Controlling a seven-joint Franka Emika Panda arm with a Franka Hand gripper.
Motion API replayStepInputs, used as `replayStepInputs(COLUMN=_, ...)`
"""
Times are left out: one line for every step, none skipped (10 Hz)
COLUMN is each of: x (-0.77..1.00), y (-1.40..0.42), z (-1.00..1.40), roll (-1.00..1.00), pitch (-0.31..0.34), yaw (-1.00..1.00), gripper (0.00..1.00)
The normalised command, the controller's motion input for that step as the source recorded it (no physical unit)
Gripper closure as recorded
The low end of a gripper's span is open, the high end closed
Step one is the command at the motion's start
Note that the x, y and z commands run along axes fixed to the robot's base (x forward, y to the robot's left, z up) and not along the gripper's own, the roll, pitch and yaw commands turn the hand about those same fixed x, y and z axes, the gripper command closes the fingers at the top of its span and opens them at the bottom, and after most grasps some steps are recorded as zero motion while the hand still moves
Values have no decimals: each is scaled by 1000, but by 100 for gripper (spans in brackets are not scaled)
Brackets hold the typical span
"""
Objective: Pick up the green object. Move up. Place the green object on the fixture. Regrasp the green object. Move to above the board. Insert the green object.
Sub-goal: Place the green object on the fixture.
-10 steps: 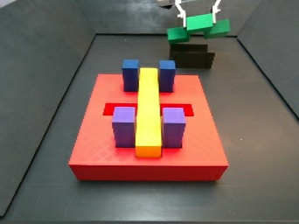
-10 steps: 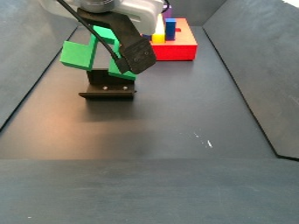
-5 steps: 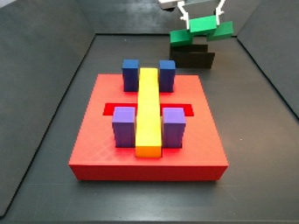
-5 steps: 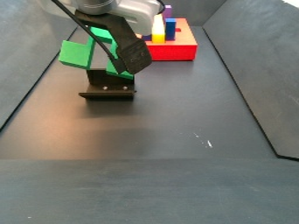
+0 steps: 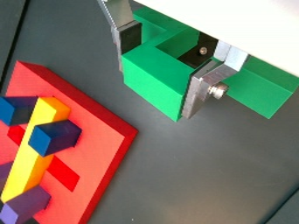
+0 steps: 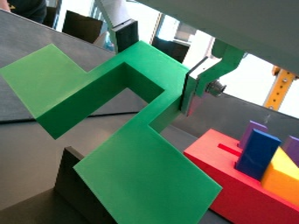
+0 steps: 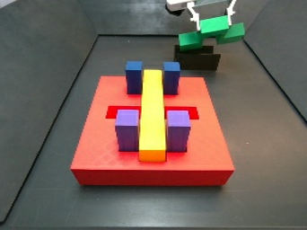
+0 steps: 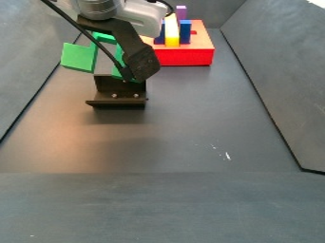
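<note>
Gripper (image 5: pixel 160 68) pinches green object (image 7: pixel 211 32), tilted, apparently just clear above the fixture (image 7: pixel 197 59). Board (image 7: pixel 153 135) well apart, its blocks seated in slots.

In a side view you find the board (image 7: pixel 150 135) at the frame's centre, the long bar (image 7: pixel 153 112) running down its middle, a block on each side at its far end and at its near end. The fixture (image 7: pixel 198 57) sits behind the board, toward the upper right. Above the fixture, clear of it, the claw (image 7: pixel 206 18) grips the object (image 7: pixel 211 32) at the top edge.
</note>
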Motion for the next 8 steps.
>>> replayStepInputs(x=91, y=0, z=-49, roll=-254, pitch=34, yaw=-14, gripper=100)
replayStepInputs(x=0, y=0, z=-46, roll=-131, pitch=0, yaw=0, gripper=100)
replayStepInputs(x=0, y=0, z=-17, roll=0, pitch=0, yaw=0, gripper=100)
replayStepInputs(x=0, y=-60, z=0, roll=129, pitch=0, yaw=0, gripper=100)
replayStepInputs(x=166, y=-14, z=-26, roll=360, pitch=103, yaw=137, gripper=100)
replayStepInputs(x=166, y=-57, z=-120, roll=620, pitch=166, yaw=0, gripper=100)
replayStepInputs(x=106, y=-91, z=-126, roll=437, pitch=146, yaw=-66, gripper=100)
replayStepInputs(x=0, y=-123, z=-103, roll=294, pitch=89, yaw=-117, gripper=100)
